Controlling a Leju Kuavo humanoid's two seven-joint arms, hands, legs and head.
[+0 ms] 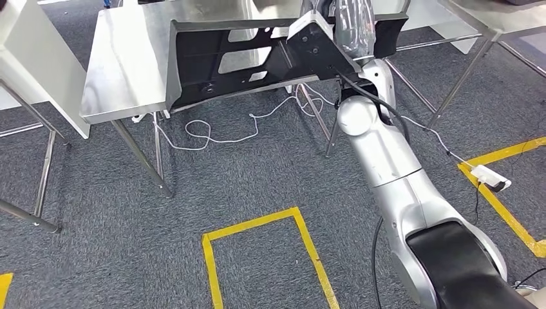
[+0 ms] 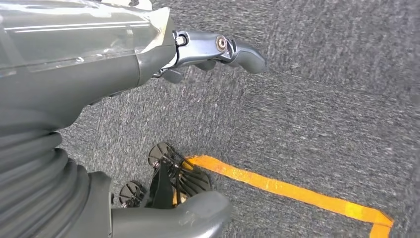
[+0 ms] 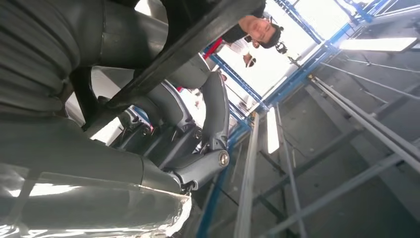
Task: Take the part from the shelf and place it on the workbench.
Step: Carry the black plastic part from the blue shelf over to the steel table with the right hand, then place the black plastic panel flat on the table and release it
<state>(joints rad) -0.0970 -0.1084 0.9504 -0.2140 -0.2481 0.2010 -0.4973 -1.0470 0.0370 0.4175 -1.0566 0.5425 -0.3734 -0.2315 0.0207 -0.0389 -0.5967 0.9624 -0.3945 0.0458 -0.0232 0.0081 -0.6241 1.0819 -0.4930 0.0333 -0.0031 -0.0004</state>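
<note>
The part (image 1: 212,64) is a long black plastic panel with cut-outs. It hangs tilted over the near edge of the steel workbench (image 1: 122,64), with its right end raised. My right hand (image 1: 353,29) grips that right end, the silver arm stretched forward. In the right wrist view the fingers (image 3: 215,109) curl around a dark rail of the part (image 3: 183,44). My left hand (image 2: 124,64) hangs over the grey carpet, its fingers (image 2: 233,49) and thumb (image 2: 188,213) apart, holding nothing.
A white cable (image 1: 212,132) loops on the carpet under the workbench. Yellow tape (image 1: 257,225) marks a box on the floor ahead, and a power strip (image 1: 489,175) lies at the right. More steel tables stand at right (image 1: 489,22) and left (image 1: 32,71). People (image 3: 257,27) stand nearby.
</note>
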